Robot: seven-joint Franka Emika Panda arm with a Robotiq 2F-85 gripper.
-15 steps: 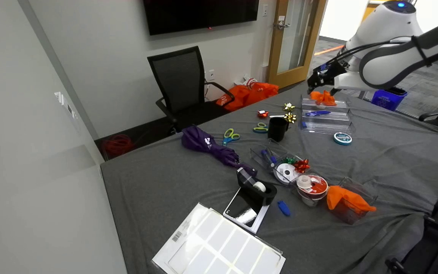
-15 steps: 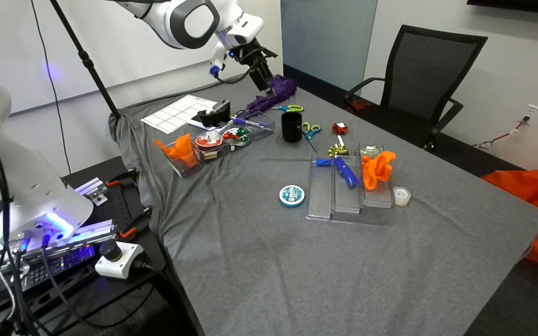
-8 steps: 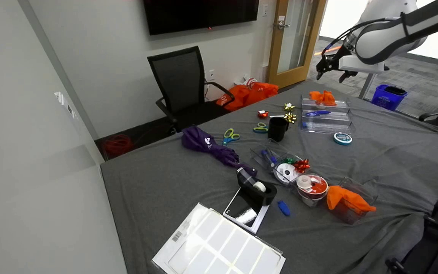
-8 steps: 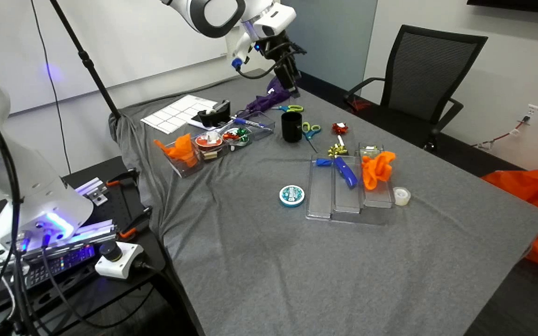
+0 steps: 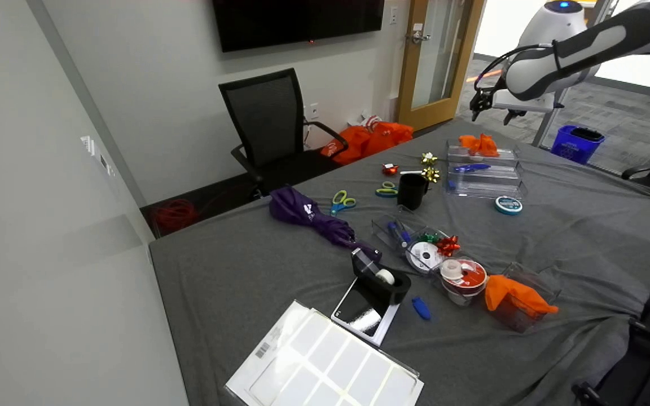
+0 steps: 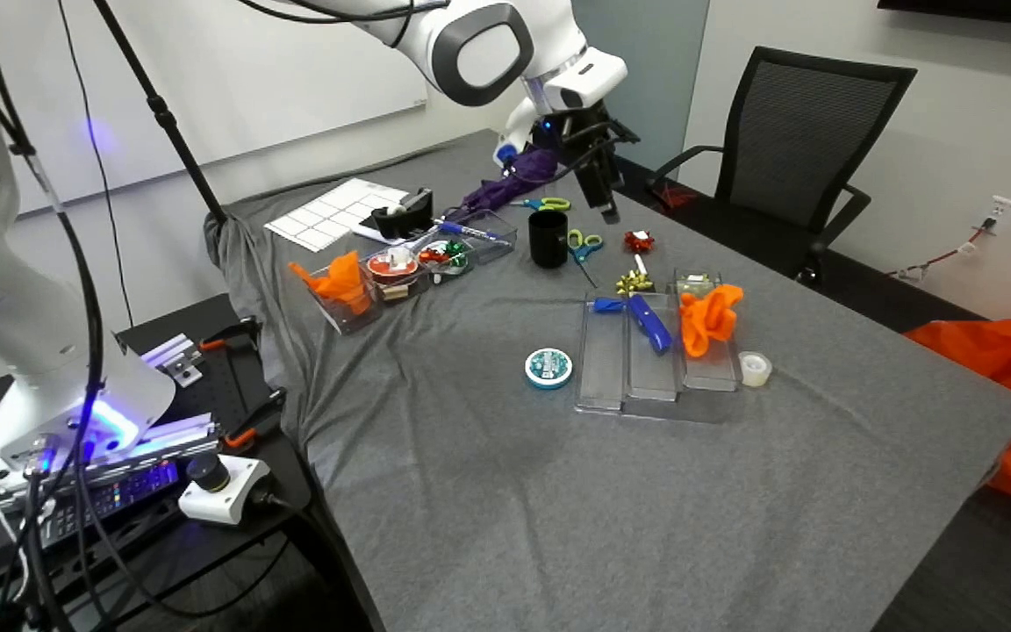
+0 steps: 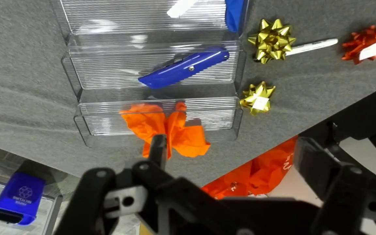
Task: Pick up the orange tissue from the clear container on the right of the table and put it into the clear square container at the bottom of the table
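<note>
One orange tissue point(image 5: 479, 145) lies bunched in the end compartment of a clear stepped container point(image 5: 486, 190); it also shows in an exterior view point(image 6: 708, 319) and the wrist view point(image 7: 189, 138). Another orange tissue point(image 5: 519, 296) sits in a clear square container point(image 5: 519, 324), draped over its rim; both exterior views show it. My gripper point(image 5: 491, 119) is open and empty, in the air above the table. In the wrist view the gripper point(image 7: 232, 147) has its fingers wide apart; one fingertip overlaps the image of the stepped container's tissue, with no visible grip.
The stepped container also holds a blue cutter point(image 7: 184, 68). A black mug point(image 6: 548, 239), scissors point(image 6: 585, 244), gold bows point(image 7: 271, 40) and a round tin point(image 6: 548, 368) stand nearby. Clear bins with ribbon point(image 5: 463, 276), a tape dispenser point(image 5: 381, 282) and a purple umbrella point(image 5: 319, 220) lie farther along.
The arm has moved toward the stepped container in an exterior view. The gripper moved over the table at about the same height. It stays open. The objects on the table have not moved.
</note>
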